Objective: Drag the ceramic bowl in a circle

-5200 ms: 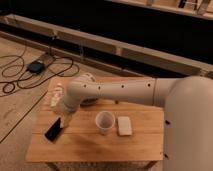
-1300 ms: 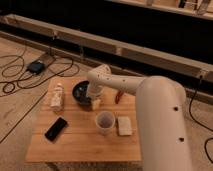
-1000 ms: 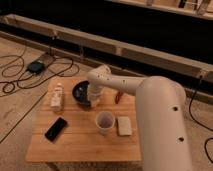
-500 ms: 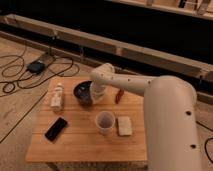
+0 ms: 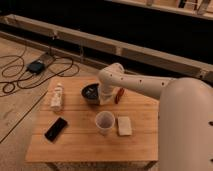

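Note:
The ceramic bowl (image 5: 90, 93), small, round and dark, sits on the wooden table (image 5: 75, 147) near its far edge, a little left of the middle. My white arm reaches in from the right and bends down to it. My gripper (image 5: 102, 97) is at the bowl's right rim, shut on it. The wrist hides the rim's right side.
A white bottle (image 5: 56, 96) lies left of the bowl. A black phone (image 5: 56, 128) lies at the front left. A translucent white cup (image 5: 104, 122) stands just in front of the bowl, with a white block (image 5: 124, 125) beside it. A red item (image 5: 119, 95) lies right of the gripper.
The gripper has shut on the bowl's rim. The bowl has moved a little to the right. The other items on the table have stayed in place.

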Robot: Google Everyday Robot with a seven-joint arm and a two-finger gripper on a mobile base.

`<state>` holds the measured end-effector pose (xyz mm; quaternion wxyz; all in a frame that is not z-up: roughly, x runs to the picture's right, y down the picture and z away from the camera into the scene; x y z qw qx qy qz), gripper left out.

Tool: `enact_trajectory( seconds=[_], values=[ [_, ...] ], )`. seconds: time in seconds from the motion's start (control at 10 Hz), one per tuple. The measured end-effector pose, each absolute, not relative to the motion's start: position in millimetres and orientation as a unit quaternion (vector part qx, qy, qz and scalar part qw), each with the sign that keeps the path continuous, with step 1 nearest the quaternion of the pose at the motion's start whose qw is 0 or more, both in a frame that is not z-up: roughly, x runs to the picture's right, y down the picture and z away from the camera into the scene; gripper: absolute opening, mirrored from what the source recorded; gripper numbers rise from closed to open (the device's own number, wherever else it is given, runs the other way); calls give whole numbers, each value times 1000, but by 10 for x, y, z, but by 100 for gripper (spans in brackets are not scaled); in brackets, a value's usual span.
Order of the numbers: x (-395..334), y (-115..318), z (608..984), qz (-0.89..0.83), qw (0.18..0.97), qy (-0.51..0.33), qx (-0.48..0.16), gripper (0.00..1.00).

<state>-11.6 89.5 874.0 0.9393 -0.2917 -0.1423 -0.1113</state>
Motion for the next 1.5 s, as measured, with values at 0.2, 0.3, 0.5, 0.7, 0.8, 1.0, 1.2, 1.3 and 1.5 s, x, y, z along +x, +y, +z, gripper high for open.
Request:
enact_trajectory(
  seconds=[0.2,0.3,0.5,0.7,0.8,1.0,1.2,1.3,1.5],
  values=[
    [8,864,8823,-102,940,-132,-298,0],
    [42,816,8893,-102,940,-129,-298,0],
    [-28,707,9019,-113,938,-131,-299,0],
    [-257,591,9104,-132,935,-145,-295,0],
    [-413,529,9119,-144,933,-156,-290,0],
    [-807,475,9081,-175,924,-186,-284,0],
    [-1235,560,8966,-208,910,-220,-284,0],
    [-1387,625,8886,-219,904,-233,-285,0],
    [-1567,773,8715,-229,895,-250,-290,0]
  ],
)
